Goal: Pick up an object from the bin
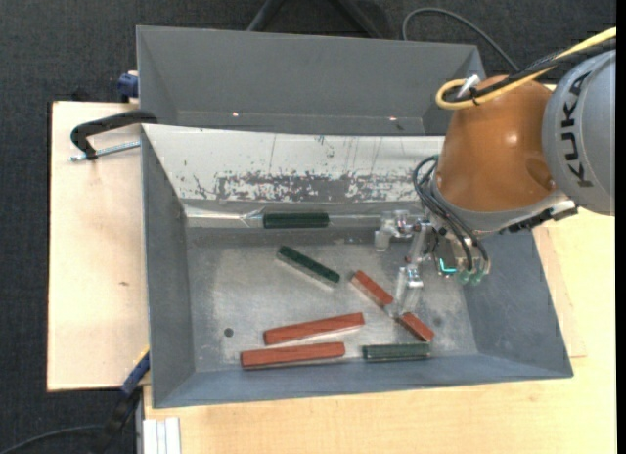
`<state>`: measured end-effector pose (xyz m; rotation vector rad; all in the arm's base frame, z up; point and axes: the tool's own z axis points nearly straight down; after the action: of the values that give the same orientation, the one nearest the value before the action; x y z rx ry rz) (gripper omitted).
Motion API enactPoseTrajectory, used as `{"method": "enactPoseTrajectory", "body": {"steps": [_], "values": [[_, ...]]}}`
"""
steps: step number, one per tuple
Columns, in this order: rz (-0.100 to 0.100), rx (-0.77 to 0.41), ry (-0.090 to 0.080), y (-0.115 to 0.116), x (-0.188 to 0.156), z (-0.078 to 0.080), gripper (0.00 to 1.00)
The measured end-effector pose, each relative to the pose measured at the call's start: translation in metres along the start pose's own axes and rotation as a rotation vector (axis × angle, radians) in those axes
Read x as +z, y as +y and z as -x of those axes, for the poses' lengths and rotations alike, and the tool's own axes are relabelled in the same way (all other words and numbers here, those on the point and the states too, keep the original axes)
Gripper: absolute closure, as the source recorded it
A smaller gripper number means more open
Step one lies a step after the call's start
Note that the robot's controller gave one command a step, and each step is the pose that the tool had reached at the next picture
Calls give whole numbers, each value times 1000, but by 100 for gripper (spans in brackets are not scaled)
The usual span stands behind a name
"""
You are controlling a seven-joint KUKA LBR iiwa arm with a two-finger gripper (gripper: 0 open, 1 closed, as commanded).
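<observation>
1. Gripper [409, 291] hangs low over the right part of the bin [166, 276], below the arm's orange cover [494, 154], which comes in from the right.
2. Its jaws point down at the floor. I cannot tell from this angle whether they are spread or pressed together.
3. Under the gripper's tip lies a red bar [373, 288], tilted on the floor. I cannot tell whether the two touch.
4. Just in front of the tip, toward the near wall, lies the near end of the same bar.
5. The gripper is over the middle of this bar, the nearest thing to it.
6. A near green bar [396, 351] lies flat along the near wall, just beside the near end of the tilted red bar.
7. Left of that lie two long pieces, close together and nearly parallel: an upper red bar [313, 329] and a lower red bar [292, 355].
8. A slanted green bar [308, 264] lies mid-floor, left of the tilted red bar.
9. A far green bar [295, 219] lies along the foot of the back wall, well apart from the gripper.
</observation>
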<state>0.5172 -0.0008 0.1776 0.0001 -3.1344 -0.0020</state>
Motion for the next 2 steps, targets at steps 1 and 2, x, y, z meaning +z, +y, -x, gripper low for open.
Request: {"method": "enactPoseTrajectory", "body": {"steps": [1, 2], "values": [[1, 115, 1, 17, 90, -12, 0], [6, 127, -15, 111, 107, 41, 0]]}}
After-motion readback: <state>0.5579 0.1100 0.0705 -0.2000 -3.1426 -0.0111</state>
